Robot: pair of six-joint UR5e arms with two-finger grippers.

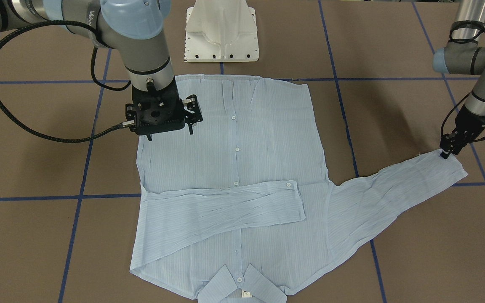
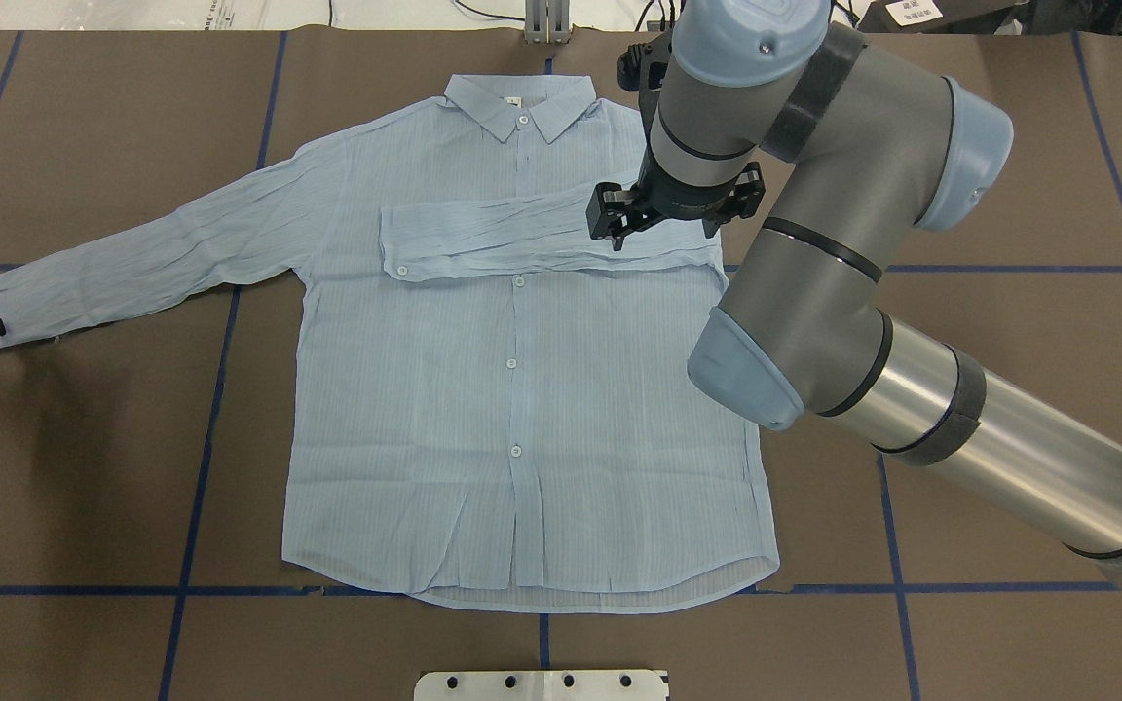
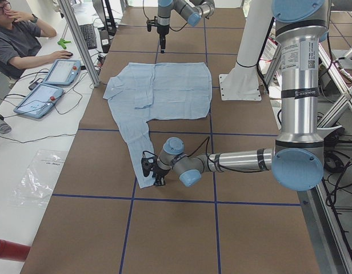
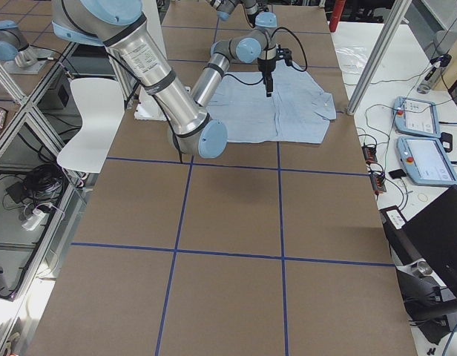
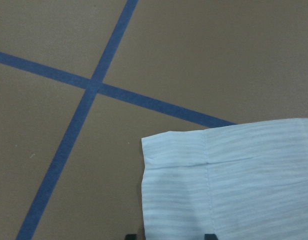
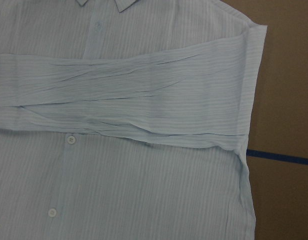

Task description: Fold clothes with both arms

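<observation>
Overhead exterior view: we see the shirt (image 2: 522, 419) lying flat on the table (image 2: 84, 467), buttons up, with its collar (image 2: 522, 107) on the side far from the robot.
Sleeves: the right sleeve (image 2: 493, 239) is folded across the chest; the left sleeve (image 2: 152, 253) sticks out to the side, flat on the table.
Left gripper (image 1: 445, 155): it is down at the end of the left sleeve. In its wrist view we see two dark fingertips (image 5: 132, 236) apart, with the corner of the cuff (image 5: 219, 175) between them.
Right gripper (image 1: 170, 134): it hangs over the shirt's right side, with its fingers apart and nothing in them.
How the shirt will handle: we think it is very light, soft and floppy (it is thin and full of little crinkles). It should bend wherever we lift it, and it could slide or bunch up on the table.
Where to take hold: we would pinch the cuff's edge, where the cloth is doubled and stitched. Then we would carry the sleeve over the chest like the other one.
Boxes and baskets: we see none near the shirt, so nothing is held inside anything.
</observation>
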